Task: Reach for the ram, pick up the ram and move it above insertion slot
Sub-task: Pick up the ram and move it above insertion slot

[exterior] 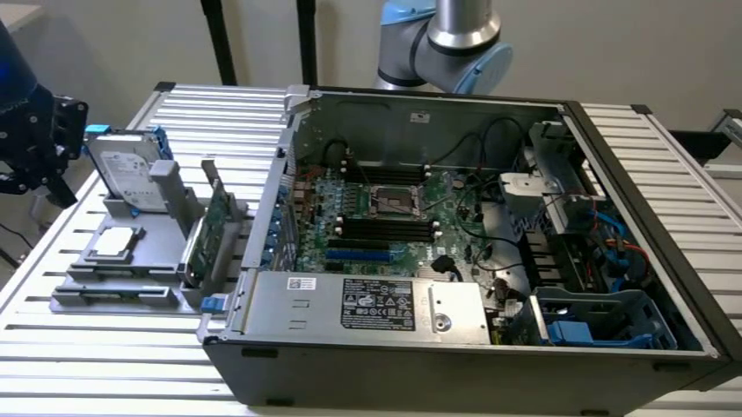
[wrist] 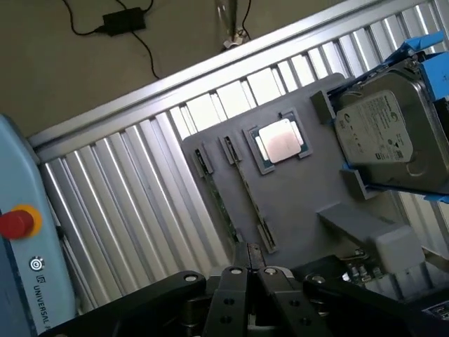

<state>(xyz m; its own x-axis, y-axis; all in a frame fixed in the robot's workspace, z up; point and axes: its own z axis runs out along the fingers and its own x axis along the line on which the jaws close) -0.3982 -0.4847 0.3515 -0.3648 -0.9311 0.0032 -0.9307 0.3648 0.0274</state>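
Your black claw (wrist: 250,272) has its fingers drawn narrow, tips nearly together, with nothing between them. The long, thin green ram stick (wrist: 245,193) stands on its long edge in a slot of the grey plastic holder tray (wrist: 295,203), near the square silver processor chip (wrist: 280,142). At the exterior view's left, the claw hangs beside the upright silver hard drive (exterior: 125,169), apart from the open black computer case (exterior: 464,365).

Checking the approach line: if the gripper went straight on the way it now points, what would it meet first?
Probably the ram, standing in its slot on the grey holder directly ahead of the gripper. Depth is unclear, so it might meet the holder beside it.
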